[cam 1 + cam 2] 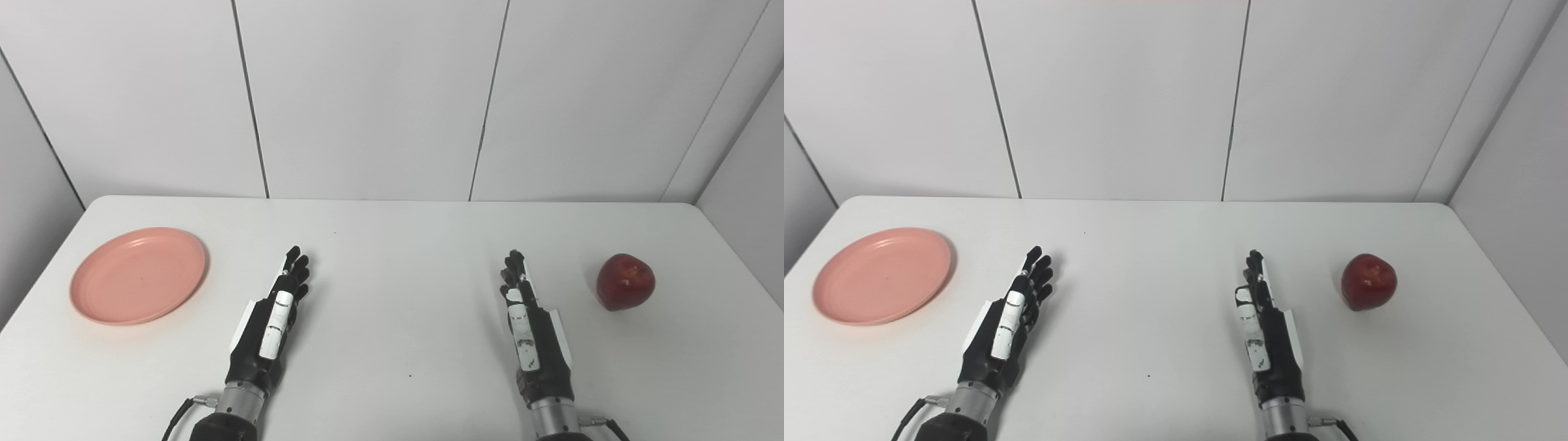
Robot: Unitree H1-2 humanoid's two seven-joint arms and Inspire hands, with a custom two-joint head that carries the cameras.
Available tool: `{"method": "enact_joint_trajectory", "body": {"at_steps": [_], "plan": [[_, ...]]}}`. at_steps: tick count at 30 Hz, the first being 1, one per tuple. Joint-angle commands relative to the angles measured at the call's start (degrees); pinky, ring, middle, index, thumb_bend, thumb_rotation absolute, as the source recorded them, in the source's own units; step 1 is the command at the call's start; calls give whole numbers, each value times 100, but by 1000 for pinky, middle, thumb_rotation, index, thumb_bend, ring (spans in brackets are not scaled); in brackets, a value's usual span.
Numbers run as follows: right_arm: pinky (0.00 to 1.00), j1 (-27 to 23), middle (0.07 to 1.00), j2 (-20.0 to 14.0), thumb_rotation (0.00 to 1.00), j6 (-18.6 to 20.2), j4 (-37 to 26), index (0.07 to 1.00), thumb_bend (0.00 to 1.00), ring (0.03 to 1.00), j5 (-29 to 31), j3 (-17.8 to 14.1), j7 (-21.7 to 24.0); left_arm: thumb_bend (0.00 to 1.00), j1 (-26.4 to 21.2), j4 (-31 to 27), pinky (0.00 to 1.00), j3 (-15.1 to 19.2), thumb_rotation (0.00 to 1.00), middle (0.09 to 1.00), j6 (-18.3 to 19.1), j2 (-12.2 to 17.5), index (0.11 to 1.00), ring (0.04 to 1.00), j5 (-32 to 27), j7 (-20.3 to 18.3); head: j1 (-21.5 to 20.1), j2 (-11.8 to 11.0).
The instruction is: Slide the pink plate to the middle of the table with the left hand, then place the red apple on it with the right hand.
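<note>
From the left eye view, the left hand (269,318) lies low over the white surface (392,245), fingers stretched forward and held nearly together, edge-on to the camera, with nothing in its grasp. It is open and empty, and whether it rests on the surface or hangs just above it cannot be told. The right hand (530,318) mirrors it: fingers extended, holding nothing, pointing toward the back wall (367,92). One pink plate (138,275) sits on the surface at the far left, well apart from the left hand; it is round, shallow, salmon-pink, with a raised rim, and has nothing on it. One red apple (625,282) stands at the far right, near the right hand but not touching it; it is dark red with paler speckled streaks on its top, and it casts a soft shadow to its left. The middle of the surface lies between the two hands.

From the right eye view, the same scene sits a little further to the left in the picture. The left hand (1007,318) and the right hand (1262,321) are both open and empty, fingers straight. The plate (882,275) lies flat near the left edge, and the apple (1368,282) stands upright to the right of the right hand. The count is one plate, one apple, two hands.
</note>
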Motion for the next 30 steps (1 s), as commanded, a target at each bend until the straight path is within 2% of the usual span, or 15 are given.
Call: {"method": "enact_joint_trajectory", "body": {"at_steps": [1,12,20,30], "plan": [[1000,-81,1000,80,1000,-207,-218,1000,590,1000,-39,36,-44,701,-52,-259,1000,6,1000,1000,-70,23,1000,1000,-104,-29,16,4],[1000,-36,1000,-2,1000,-153,-142,1000,592,1000,183,-47,39,651,78,-596,1000,204,1000,1000,-212,93,1000,1000,-332,26,106,-10],[1000,-65,999,-61,1000,-192,-76,998,577,998,206,-30,83,658,69,-685,1000,188,1000,1000,-27,69,1000,1000,-365,-3,110,4],[994,-164,985,-135,1000,-144,40,983,620,987,140,-28,70,679,-19,-573,1000,150,1000,1000,208,38,1000,1000,-391,30,173,-47]]}}
